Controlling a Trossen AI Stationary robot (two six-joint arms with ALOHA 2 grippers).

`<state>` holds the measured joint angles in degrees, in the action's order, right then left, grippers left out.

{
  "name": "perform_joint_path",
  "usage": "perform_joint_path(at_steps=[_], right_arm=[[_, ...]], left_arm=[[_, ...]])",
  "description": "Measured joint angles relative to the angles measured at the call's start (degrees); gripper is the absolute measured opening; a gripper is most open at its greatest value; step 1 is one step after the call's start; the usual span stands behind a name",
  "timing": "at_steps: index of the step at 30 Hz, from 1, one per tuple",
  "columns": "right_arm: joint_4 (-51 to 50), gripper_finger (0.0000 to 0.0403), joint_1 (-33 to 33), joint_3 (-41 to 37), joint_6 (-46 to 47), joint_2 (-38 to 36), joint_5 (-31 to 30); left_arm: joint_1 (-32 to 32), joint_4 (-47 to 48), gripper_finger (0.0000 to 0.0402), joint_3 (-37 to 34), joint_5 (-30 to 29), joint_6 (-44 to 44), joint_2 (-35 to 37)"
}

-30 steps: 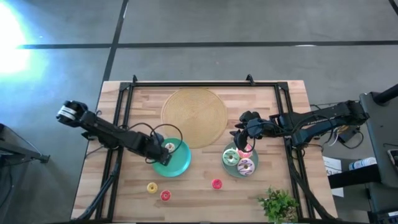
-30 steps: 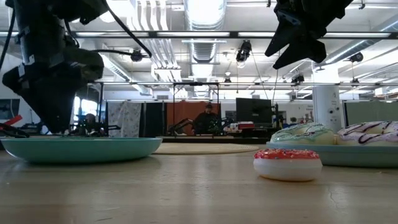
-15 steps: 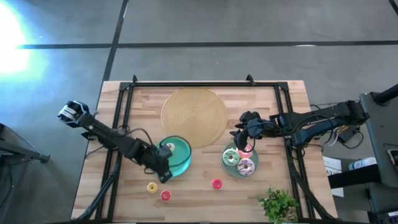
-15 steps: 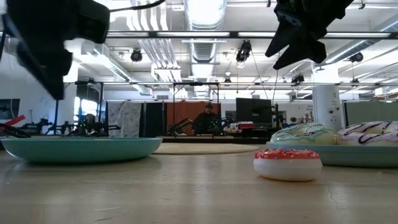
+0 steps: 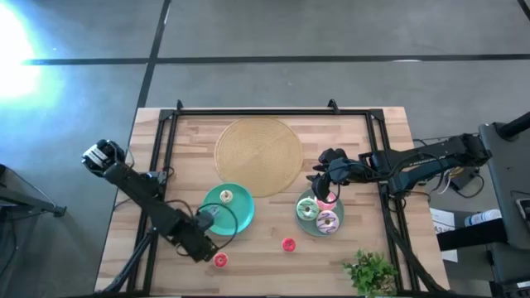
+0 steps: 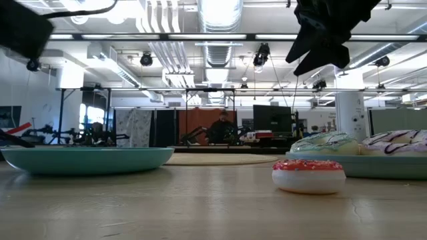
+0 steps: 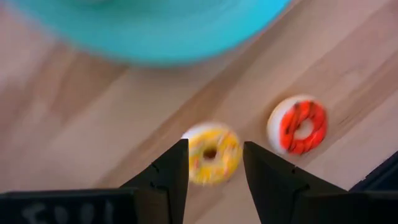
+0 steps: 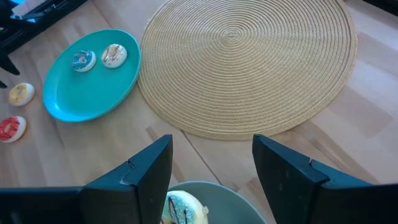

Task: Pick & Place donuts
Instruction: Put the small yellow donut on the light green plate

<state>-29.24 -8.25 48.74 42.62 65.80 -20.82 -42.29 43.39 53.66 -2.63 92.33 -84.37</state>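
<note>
1. The left tool (image 7: 214,163) hangs low over the front-left of the pale wooden worktop (image 5: 265,240), its two dark fingers (image 7: 168,177) parted and holding nothing; a small yellow-iced toy donut (image 7: 211,152) lies on the wood between their tips
2. A red-iced toy donut (image 7: 297,124) lies just beside the yellow one, both near the rim of the round teal plate (image 5: 240,217)
3. That plate holds two small donuts, one blue-iced (image 8: 82,60) and one cream (image 8: 114,55)
4. The right tool (image 8: 211,168) hovers part open and empty above the grey-green plate (image 5: 308,225), where a green-iced donut (image 5: 307,209) and a white-pink donut (image 5: 327,221) sit
5. A red-topped donut with a white base (image 6: 308,175) lies alone on the wood between the plates
6. The large tan woven disc (image 5: 258,155) lies behind both plates
</note>
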Motion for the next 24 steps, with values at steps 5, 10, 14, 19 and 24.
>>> perform_joint_path(at_steps=[5,10,14,19,24], right_arm=[[0.0,0.0215,0.0,-0.67,-0.99,0.0,0.02],[0.29,0.0215,0.02,-1.7,-1.28,0.0,0.02],[1.57,0.0215,0.0,-2.48,-1.22,0.0,0.19],[1.69,0.0215,0.0,-2.59,-0.76,0.0,0.31],[1.71,0.0215,0.02,-2.59,0.75,0.0,0.31]], left_arm=[[-5.9,-2.95,0.0126,-2.31,-0.57,9.97,0.31],[-6.94,-5.78,0.0126,-4.44,-1.78,13.94,0.36],[-6.9,-5.69,0.0126,-5.07,-4.18,15.02,0.36],[-7.16,-6.28,0.0126,-6.46,-1.05,15.18,-0.57],[-7.16,-12.65,0.0126,-8.94,-1.37,15.17,-0.6]])
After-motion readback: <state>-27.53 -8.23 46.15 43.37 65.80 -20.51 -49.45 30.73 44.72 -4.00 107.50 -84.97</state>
